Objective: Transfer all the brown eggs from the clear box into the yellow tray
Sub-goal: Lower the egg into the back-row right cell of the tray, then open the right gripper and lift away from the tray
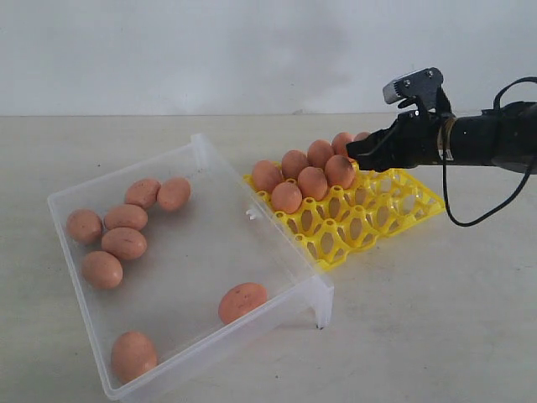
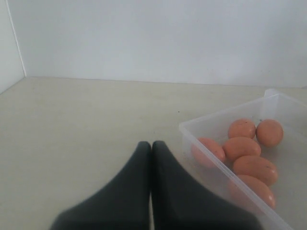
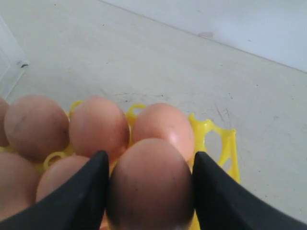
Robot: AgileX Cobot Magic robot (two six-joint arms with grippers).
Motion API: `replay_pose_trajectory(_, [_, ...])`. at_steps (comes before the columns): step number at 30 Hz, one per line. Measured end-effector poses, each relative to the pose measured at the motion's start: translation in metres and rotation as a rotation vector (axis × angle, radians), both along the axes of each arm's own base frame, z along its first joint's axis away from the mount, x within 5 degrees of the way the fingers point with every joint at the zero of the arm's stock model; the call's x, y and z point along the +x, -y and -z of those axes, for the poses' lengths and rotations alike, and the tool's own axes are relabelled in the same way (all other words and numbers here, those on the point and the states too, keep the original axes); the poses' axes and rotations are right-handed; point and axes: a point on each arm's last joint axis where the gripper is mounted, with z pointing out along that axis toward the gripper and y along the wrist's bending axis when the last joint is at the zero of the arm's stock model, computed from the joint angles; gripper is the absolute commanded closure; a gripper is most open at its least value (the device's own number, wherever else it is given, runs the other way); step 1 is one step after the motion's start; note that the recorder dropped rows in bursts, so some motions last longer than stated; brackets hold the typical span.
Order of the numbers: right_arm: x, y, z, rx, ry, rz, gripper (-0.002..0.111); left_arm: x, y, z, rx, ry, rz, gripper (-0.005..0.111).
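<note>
- Brown eggs (image 1: 124, 243) are split about evenly by my count: eight lie in the clear box (image 1: 201, 248), about seven sit in the yellow tray (image 1: 394, 206), and one more is in a grip
- Nearest in the exterior view, a corner egg (image 1: 133, 356) lies at the box's front corner, and a lone egg (image 1: 242, 301) rests near the front wall further right; both are loose on the box floor and well apart from each other
- Further back, the other six cluster along the box's left wall, several of them touching
- Beyond the box, the tray sits just beside its right wall on the table (image 1: 419, 319); the cups on the near and right sides are empty, and the filled ones are packed together on the far left side
- Farthest, the right gripper (image 3: 149, 158) is clamped on the gripped egg (image 3: 149, 194), one dark pad against each flank, at the tray's far edge behind the seated eggs; I cannot tell whether this egg already rests in a cup or hangs just above one
- I judge the job about half done: once this egg is set down, eight more need moving, and there look to be enough empty cups for them
- Out of the exterior view, so its depth is unclear, the left gripper (image 2: 151, 144) has its fingers pressed together on nothing, over bare table just beside the cluster
</note>
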Motion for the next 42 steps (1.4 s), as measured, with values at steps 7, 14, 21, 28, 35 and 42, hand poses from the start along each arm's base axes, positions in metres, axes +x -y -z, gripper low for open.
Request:
replay_pose_trajectory(7, [0.001, 0.000, 0.002, -0.009, 0.014, 0.002, 0.070, 0.000, 0.000, 0.000, 0.000, 0.000, 0.000, 0.111])
replay_pose_trajectory(14, [0.002, 0.001, 0.001, 0.005, 0.015, 0.016, 0.039, 0.000, 0.000, 0.000, 0.000, 0.000, 0.000, 0.111])
replay_pose_trajectory(21, [0.002, 0.001, 0.001, 0.020, 0.015, 0.030, 0.040, 0.000, 0.000, 0.000, 0.000, 0.000, 0.000, 0.111])
replay_pose_trajectory(28, [0.002, 0.001, -0.012, 0.024, 0.044, 0.028, 0.040, 0.000, 0.000, 0.000, 0.000, 0.000, 0.000, 0.111])
replay_pose_trajectory(35, [-0.010, -0.010, -0.083, 0.214, 0.183, -0.047, 0.047, 0.000, 0.000, 0.000, 0.000, 0.000, 0.000, 0.111])
replay_pose_trajectory(42, [-0.056, -0.093, -0.142, 0.467, 0.199, -0.324, 0.105, 0.000, 0.000, 0.000, 0.000, 0.000, 0.000, 0.111])
